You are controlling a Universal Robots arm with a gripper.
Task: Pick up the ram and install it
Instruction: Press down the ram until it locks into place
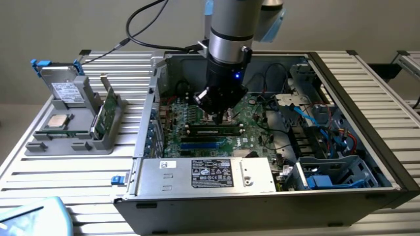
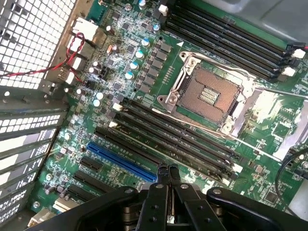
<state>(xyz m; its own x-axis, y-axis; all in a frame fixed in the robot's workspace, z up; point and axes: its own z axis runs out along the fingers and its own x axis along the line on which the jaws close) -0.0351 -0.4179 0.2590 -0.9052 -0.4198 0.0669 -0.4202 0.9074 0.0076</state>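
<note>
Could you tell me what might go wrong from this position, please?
The shut fingers hang low over the memory slots; a slip could scrape the motherboard. The open processor socket lies beside those slots, contacts exposed. The ram beneath the fingers may be seated unevenly.

One open computer case, with one motherboard inside. One arm, one gripper. One processor socket. Two banks of black memory slots, four to a bank by the look of it (far bank harder to count than near bank). One blue slot. One power supply. Beside the case, one grey holder carrying one drive, one silver processor chip and one ram on edge.
</note>
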